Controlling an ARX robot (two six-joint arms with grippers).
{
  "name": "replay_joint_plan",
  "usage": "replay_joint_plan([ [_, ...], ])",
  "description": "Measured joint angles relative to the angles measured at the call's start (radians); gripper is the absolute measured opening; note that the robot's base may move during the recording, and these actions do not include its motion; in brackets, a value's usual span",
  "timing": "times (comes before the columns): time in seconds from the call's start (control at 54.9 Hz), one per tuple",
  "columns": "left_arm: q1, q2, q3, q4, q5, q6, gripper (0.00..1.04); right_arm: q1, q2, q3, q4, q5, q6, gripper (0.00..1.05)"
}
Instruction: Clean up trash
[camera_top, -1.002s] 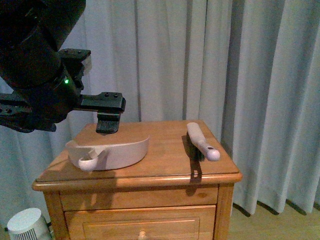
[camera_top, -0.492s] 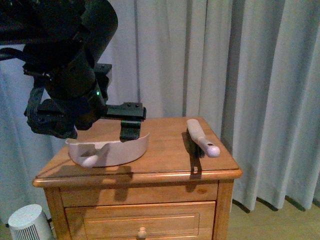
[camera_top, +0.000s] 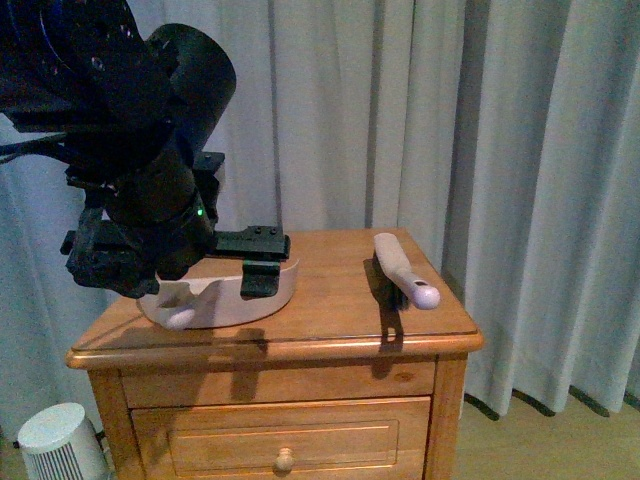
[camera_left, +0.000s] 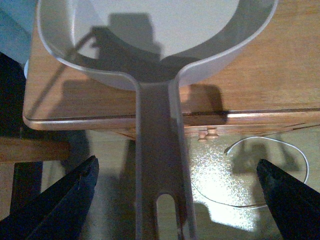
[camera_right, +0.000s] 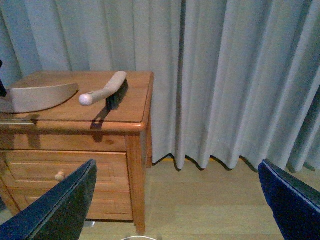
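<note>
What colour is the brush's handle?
The brush has a creamy white handle; the right wrist view shows it best.

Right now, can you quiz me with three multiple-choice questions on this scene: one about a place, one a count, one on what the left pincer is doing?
1. Where is the brush? A) on the nightstand, right of the dustpan B) inside the dustpan C) under the nightstand
2. How many tools lie on the nightstand? A) one B) two C) four
3. The left pincer is: A) shut on the brush B) far from the nightstand C) open, astride the dustpan handle
Answers: 1A, the front view shows it beside the dustpan; 2B, only dustpan and brush; 3C, its fingers stand apart either side of the handle.
</note>
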Motion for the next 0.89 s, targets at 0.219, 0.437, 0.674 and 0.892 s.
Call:
replay_joint_plan([
  [0.219,0.009,0.018,0.000,0.023,0.005,0.002,0.97,0.000,0.000,0.000,0.000,0.000,0.000,0.97],
  [0.437,0.029,0.031,0.000,0.042,0.002,0.015,0.97,0.000,0.000,0.000,0.000,0.000,0.000,0.97],
  [0.674,0.040,0.057,-0.011,0.062,0.005,0.023,0.97,0.000,0.000,0.000,0.000,0.000,0.000,0.97],
  [0.892,0.044,0.068,-0.042,0.091,0.009,0.030,0.97,0.000,0.000,0.000,0.000,0.000,0.000,0.97],
])
